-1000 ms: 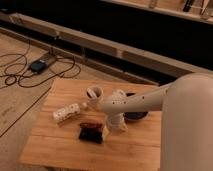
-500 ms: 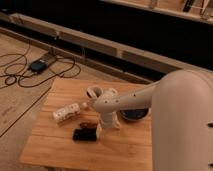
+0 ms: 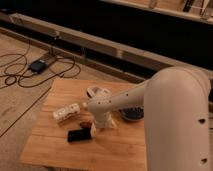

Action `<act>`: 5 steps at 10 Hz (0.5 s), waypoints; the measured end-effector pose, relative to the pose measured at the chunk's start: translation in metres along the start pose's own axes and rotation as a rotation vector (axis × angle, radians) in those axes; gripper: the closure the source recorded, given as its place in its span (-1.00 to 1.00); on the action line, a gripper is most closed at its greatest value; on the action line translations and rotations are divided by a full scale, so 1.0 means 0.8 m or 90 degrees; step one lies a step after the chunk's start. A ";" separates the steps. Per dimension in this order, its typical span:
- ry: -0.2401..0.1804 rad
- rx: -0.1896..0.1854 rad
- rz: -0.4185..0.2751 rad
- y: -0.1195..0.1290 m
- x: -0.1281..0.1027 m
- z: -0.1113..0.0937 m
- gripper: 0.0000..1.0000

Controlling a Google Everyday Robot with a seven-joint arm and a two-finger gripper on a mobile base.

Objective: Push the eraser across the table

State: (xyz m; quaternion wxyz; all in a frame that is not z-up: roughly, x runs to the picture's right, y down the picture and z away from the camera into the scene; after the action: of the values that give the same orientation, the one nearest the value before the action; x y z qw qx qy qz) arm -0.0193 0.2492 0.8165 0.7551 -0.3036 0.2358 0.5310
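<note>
Eraser (image 3: 80,135) flat on worktop (image 3: 117,150), toward the near edge, with gripper (image 3: 96,129) low just beside one short end; gripper is open. Probably light, stiff, low-profile, sliding easily on wood. Best pushed low, mid-edge on that short end, to avoid spinning.

We have one view only: we look steeply down over the robot's own white arm (image 3: 175,115) onto the table (image 3: 55,150), fairly near, facing the floor (image 3: 17,112) beyond the table's far edge. The hand (image 3: 93,130) sits low over the table's middle.
</note>
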 end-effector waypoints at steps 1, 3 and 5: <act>-0.004 0.000 0.001 0.009 0.000 -0.002 -0.60; -0.007 -0.001 0.000 0.024 0.002 -0.006 -0.60; -0.011 -0.003 -0.002 0.039 0.002 -0.010 -0.60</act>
State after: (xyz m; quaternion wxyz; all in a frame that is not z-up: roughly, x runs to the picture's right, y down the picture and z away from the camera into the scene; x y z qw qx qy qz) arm -0.0482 0.2528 0.8034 0.7573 -0.3007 0.2277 0.5331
